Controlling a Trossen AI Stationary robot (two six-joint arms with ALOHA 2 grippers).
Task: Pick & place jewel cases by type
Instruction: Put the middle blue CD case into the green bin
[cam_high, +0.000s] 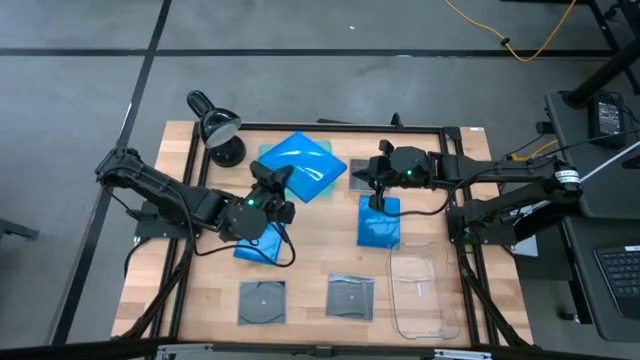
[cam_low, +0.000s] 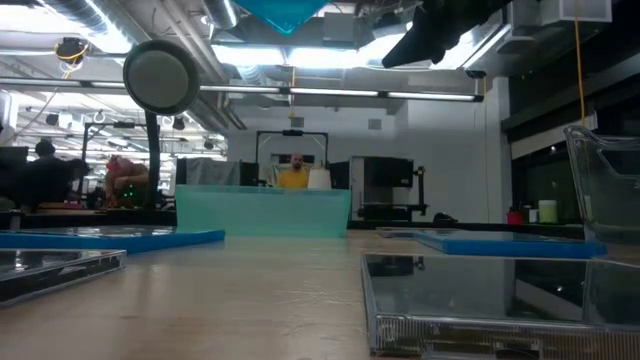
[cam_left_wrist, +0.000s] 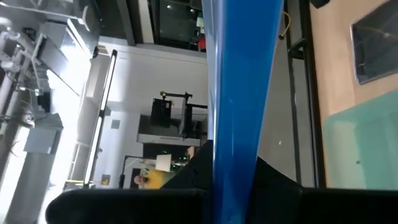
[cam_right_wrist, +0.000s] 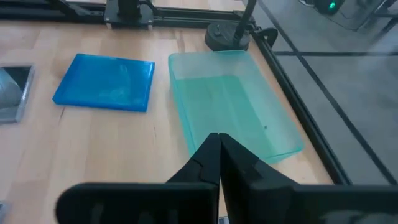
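Observation:
My left gripper (cam_high: 272, 186) is shut on a bright blue jewel case (cam_high: 302, 165) held high over the translucent green tray (cam_high: 338, 178). From table height the blue jewel case (cam_low: 285, 12) shows at the top of the picture. A second blue case (cam_high: 378, 222) lies flat under my right gripper (cam_high: 381, 200), which is shut (cam_right_wrist: 219, 142) and touches nothing. A third blue case (cam_high: 258, 247) lies partly under the left arm. Two grey-clear square cases (cam_high: 262, 300) (cam_high: 352, 297) lie flat near the table's near edge. Another grey case (cam_high: 358, 168) lies beside the green tray. My left gripper pinches the blue jewel case between its two fingers (cam_left_wrist: 273, 177) at the case's edge (cam_left_wrist: 235, 158) nearest the arm. In the wrist view the case stands edge-on and runs straight out past the fingers. It is lifted clear of the table, above the green tray.
A clear plastic tray (cam_high: 420, 290) sits at the table's near right. A desk lamp (cam_high: 218, 130) stands at the far left, by the green tray (cam_right_wrist: 230, 99), which holds nothing. Black frame rails (cam_high: 180, 250) border the table. Bare wood (cam_high: 320, 240) lies between the blue cases.

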